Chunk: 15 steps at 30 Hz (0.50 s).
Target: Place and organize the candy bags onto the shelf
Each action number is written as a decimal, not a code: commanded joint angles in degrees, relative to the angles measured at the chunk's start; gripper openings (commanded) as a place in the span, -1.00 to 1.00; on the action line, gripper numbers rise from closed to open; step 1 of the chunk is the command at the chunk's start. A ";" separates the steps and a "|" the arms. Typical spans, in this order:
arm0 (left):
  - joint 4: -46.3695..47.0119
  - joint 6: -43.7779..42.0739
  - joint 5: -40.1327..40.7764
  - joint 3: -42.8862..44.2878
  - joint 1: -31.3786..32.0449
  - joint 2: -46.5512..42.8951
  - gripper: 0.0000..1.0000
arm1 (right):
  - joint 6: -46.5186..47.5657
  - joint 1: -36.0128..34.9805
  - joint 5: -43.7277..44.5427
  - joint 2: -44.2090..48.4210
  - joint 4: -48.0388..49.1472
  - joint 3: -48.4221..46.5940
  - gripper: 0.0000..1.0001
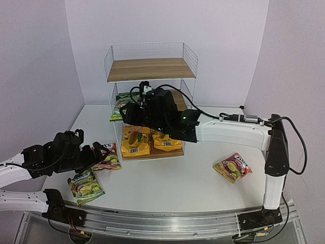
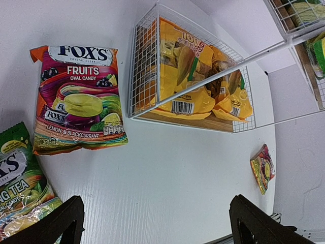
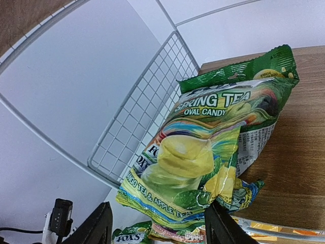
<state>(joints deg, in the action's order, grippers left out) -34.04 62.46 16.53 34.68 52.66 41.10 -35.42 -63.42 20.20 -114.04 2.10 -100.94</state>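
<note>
The shelf (image 1: pixel 150 68) stands mid-table. Two yellow bags (image 1: pixel 137 141) lie on its bottom board, also seen in the left wrist view (image 2: pixel 185 81). A green bag (image 3: pixel 213 147) lies on the middle board (image 3: pixel 299 152), its lower end hanging over the edge. My right gripper (image 3: pixel 160 231) is partly closed, its fingers on either side of that hanging end; it sits at the shelf's left side (image 1: pixel 127 114). My left gripper (image 1: pixel 101 151) is open and empty over the table (image 2: pixel 157 229), beside a red/pink bag (image 2: pixel 76 99). A second green bag (image 2: pixel 18 183) lies near it.
Another red/pink bag (image 1: pixel 232 168) lies flat at the right of the table, also in the left wrist view (image 2: pixel 263 168). The shelf's wire side (image 3: pixel 142 122) is close to the right gripper. The top board (image 1: pixel 152 68) holds nothing.
</note>
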 commanded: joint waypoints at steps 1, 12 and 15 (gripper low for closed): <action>-0.80 0.10 0.68 -0.29 -0.28 -1.08 0.99 | 1.91 0.02 2.72 -1.95 2.65 -2.88 0.18; -3.29 0.95 1.62 -0.41 -0.28 -3.17 0.99 | 3.95 0.00 10.71 -6.85 3.06 -6.48 0.15; -3.57 1.11 1.82 -0.54 -0.28 -3.60 0.99 | 3.85 0.04 10.13 -7.65 3.57 -6.86 0.15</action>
<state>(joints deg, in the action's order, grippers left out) -36.33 63.05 16.79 34.05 52.66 38.49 -32.67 -63.53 29.24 -119.25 3.49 -105.43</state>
